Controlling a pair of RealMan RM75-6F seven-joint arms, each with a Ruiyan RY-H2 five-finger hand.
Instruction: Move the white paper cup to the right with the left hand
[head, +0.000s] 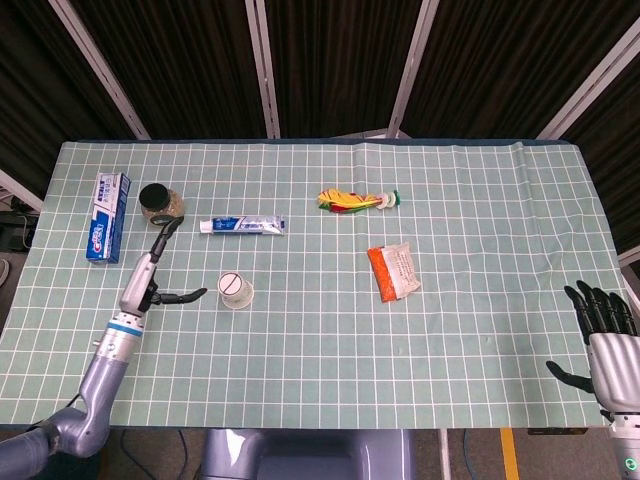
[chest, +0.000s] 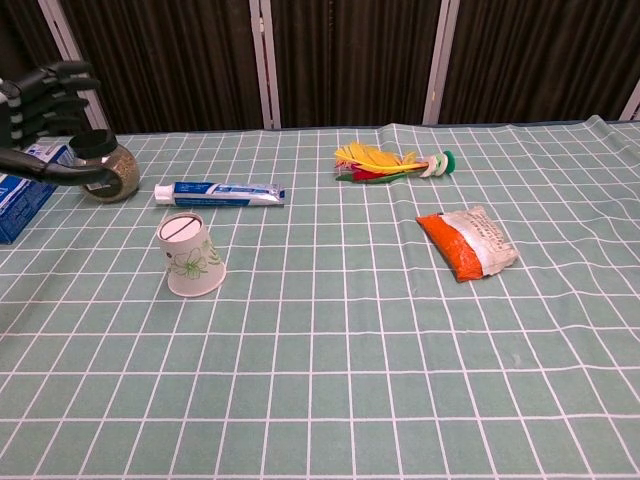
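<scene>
The cup (head: 235, 290) stands upside down on the table (head: 480, 200), left of centre, just near of the toothpaste (head: 242, 226). The left hand (head: 148, 274) hangs to its left, apart from it, fingers spread and holding nothing, so I judge the cup set down and the hand clear of it. If the placing counts as done, the next move is only to carry the arm away leftward without brushing the jar (head: 160, 204) or the box (head: 106, 216) behind it. To the cup's right lies wide bare cloth before the orange packet (head: 393, 271); the near edge is well off. The right hand (head: 606, 335) sits open at the table's near right corner, idle.
</scene>
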